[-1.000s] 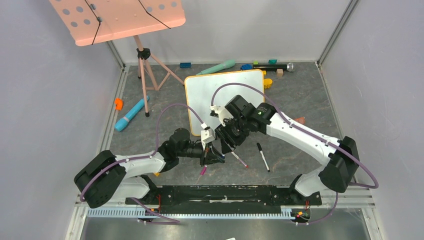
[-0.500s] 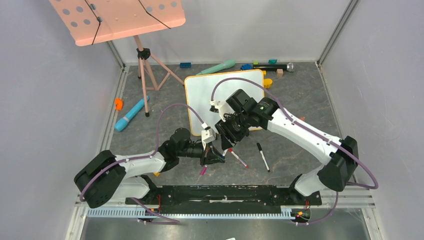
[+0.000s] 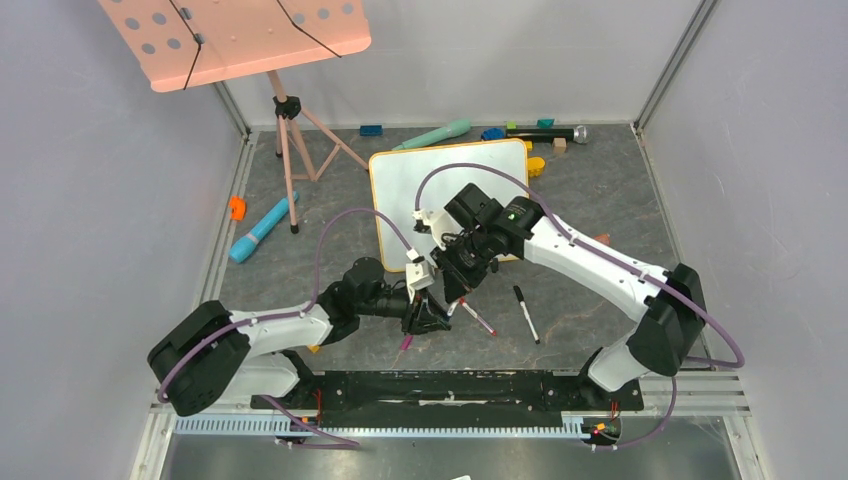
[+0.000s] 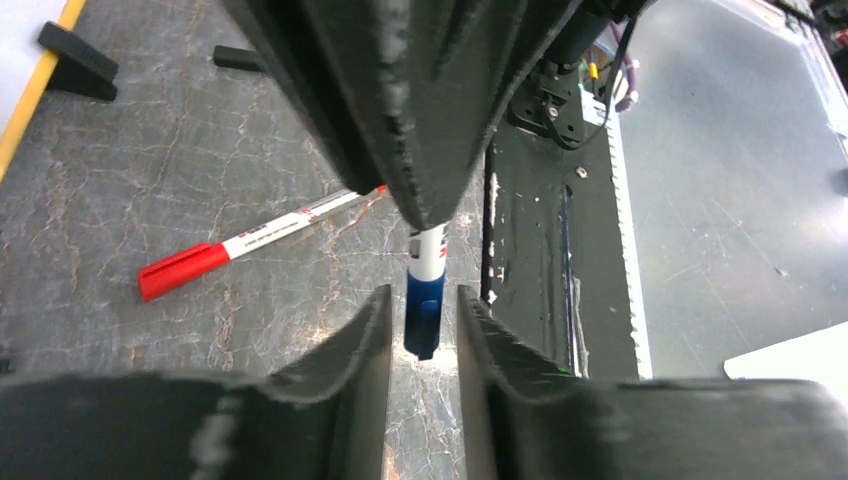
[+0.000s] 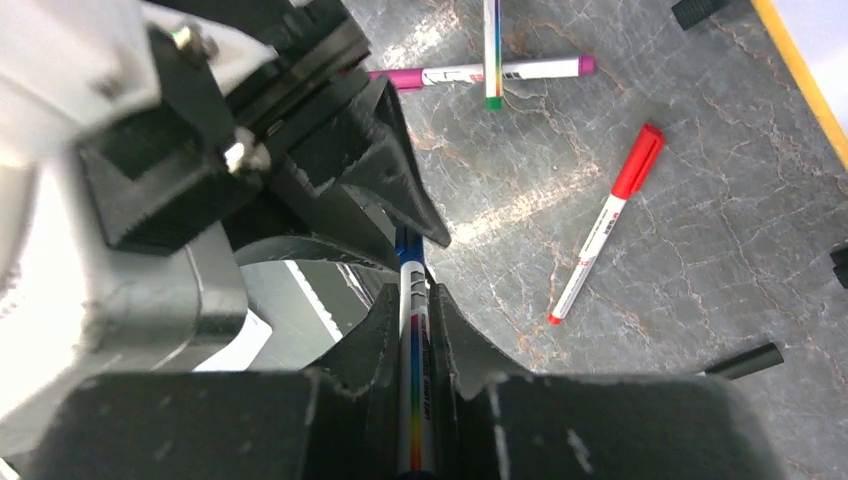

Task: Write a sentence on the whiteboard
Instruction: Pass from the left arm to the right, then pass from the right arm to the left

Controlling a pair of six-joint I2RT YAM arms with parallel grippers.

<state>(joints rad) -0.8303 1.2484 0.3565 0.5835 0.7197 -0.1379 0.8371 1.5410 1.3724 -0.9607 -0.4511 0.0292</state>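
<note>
Right gripper here is clamped tight on the barrel of a white marker pen with a blue cap. My left gripper has its jaws a little apart around the cap, not squeezing. The white rectangular whiteboard with the orange-yellow frame sits on the grey marbled table, just beyond both grippers.

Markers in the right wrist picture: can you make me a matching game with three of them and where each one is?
1. blue marker
2. red marker
3. pink marker

A. lying by itself on the table
B. crossed by a green-tipped marker
C. clamped in the right gripper

Pairs: 1-C, 2-A, 3-B
</note>
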